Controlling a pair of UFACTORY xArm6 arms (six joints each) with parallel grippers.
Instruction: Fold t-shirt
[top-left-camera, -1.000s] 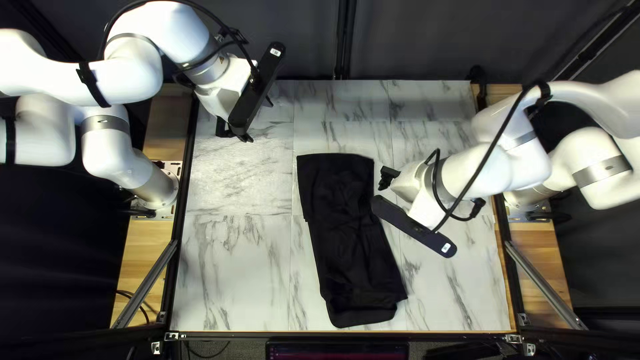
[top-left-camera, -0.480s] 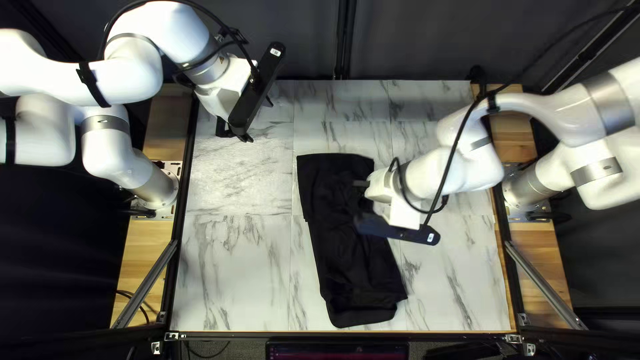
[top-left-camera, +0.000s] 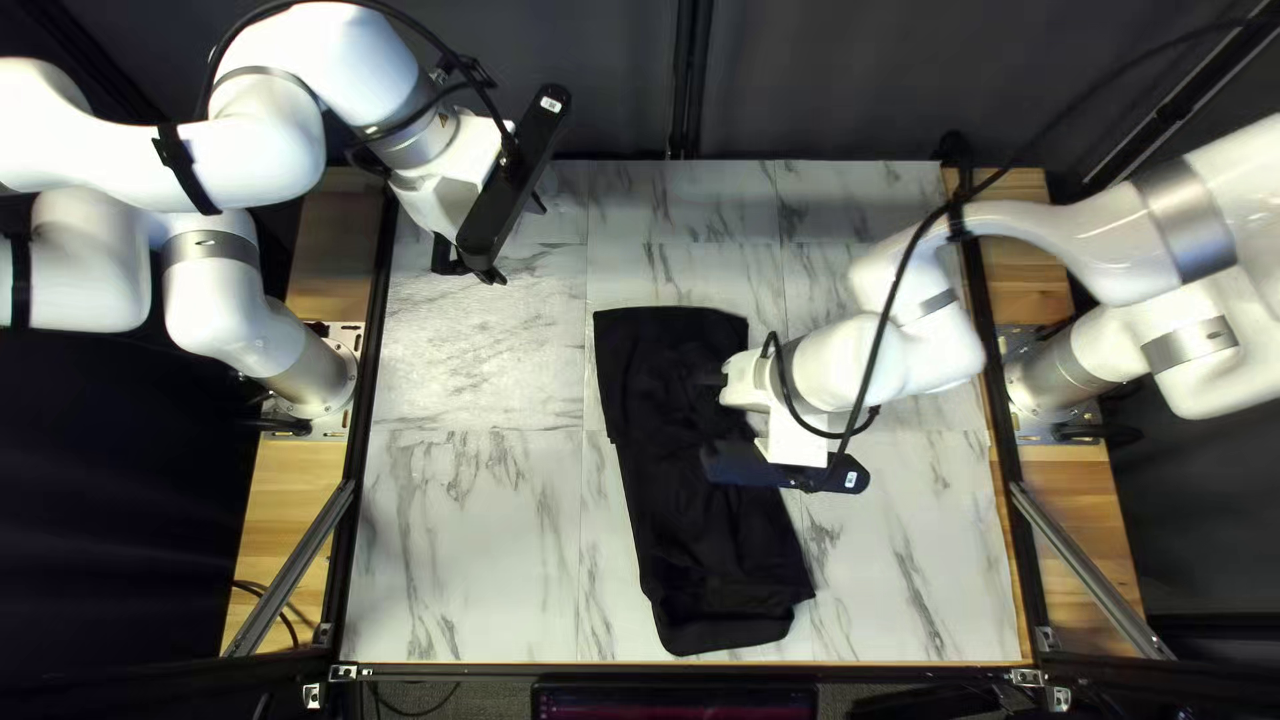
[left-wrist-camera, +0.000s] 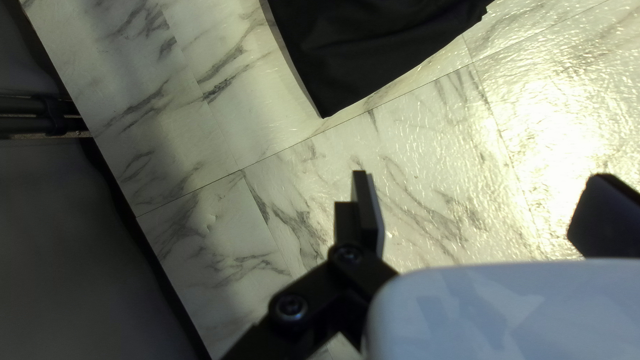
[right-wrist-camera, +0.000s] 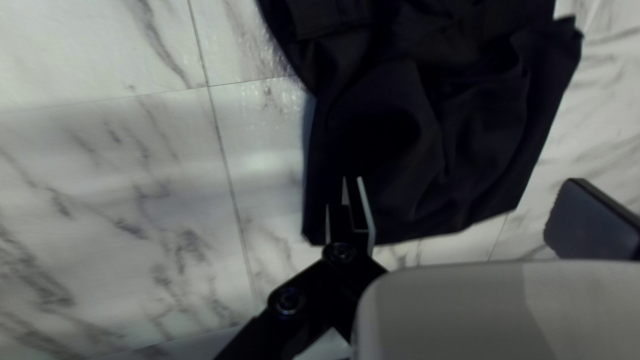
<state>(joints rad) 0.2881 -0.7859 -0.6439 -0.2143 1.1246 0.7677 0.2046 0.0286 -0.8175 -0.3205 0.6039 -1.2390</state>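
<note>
"Spotted the T-shirt (top-left-camera: 707,534)?"

"Yes, lying on the marble-patterned tabletop (top-left-camera: 467,560), reaching from the centre of the top left view to the lower middle and slanting a little toward the lower right."

"Looking folded?"

"Into a long, narrow black shape, with layers stepping out at the lower end and creases along the middle. Rumpled near the upper end."

"And the right gripper (top-left-camera: 780,467)?"

"Just right of centre, reaching in from the right and covering part of the T-shirt's right side."

"Pinching cloth there?"

"No. In the right wrist view, spread wide at the fingers (right-wrist-camera: 590,223), with an end of the T-shirt ahead of the right gripper (right-wrist-camera: 473,210) and partly between. Can't tell about touching."

"Now for the left gripper (top-left-camera: 516,242)."

"Up in the upper left, raised over the tabletop and well apart from the T-shirt. Spread wide too, judging by the fingers (left-wrist-camera: 370,213) in the left wrist view. Notice a dark corner of the T-shirt ahead, beyond the reach of the left gripper (left-wrist-camera: 483,203)."

"And around the edges?"

"Dark curtain (top-left-camera: 854,80) across the top of the top left view, screen (top-left-camera: 674,700) at the bottom edge, near the middle."
</note>
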